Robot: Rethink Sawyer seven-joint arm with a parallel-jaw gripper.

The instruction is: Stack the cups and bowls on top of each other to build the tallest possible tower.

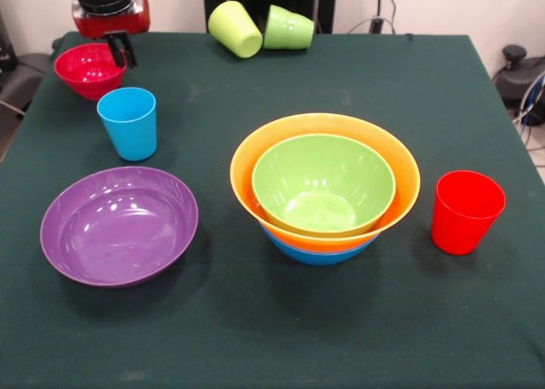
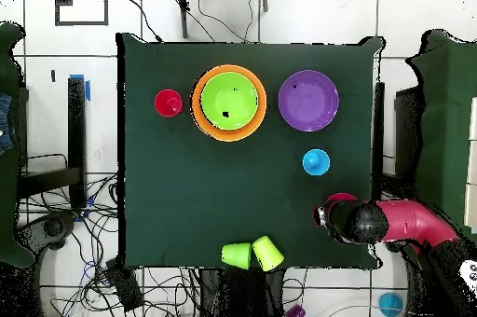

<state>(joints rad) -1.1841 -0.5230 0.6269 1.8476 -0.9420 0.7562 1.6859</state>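
Note:
The tower (image 1: 324, 189) stands right of centre: a green bowl (image 1: 324, 185) nested in the large orange bowl (image 1: 400, 163), on a blue bowl (image 1: 317, 253). It also shows in the overhead view (image 2: 229, 102). A purple bowl (image 1: 119, 225) sits at the front left. A sky blue cup (image 1: 128, 122) stands upright behind it. A red cup (image 1: 466, 211) stands upright at the right. A yellow-green cup (image 1: 235, 28) and a green cup (image 1: 289, 27) lie on their sides at the far edge. My gripper (image 1: 119, 48) hangs at the rim of the small red bowl (image 1: 88, 70) at the far left corner.
The dark green cloth (image 1: 255, 321) covers the table. In the overhead view my red arm (image 2: 410, 222) reaches in from the right edge and hides most of the small red bowl (image 2: 341, 199). Cables lie on the floor around the table.

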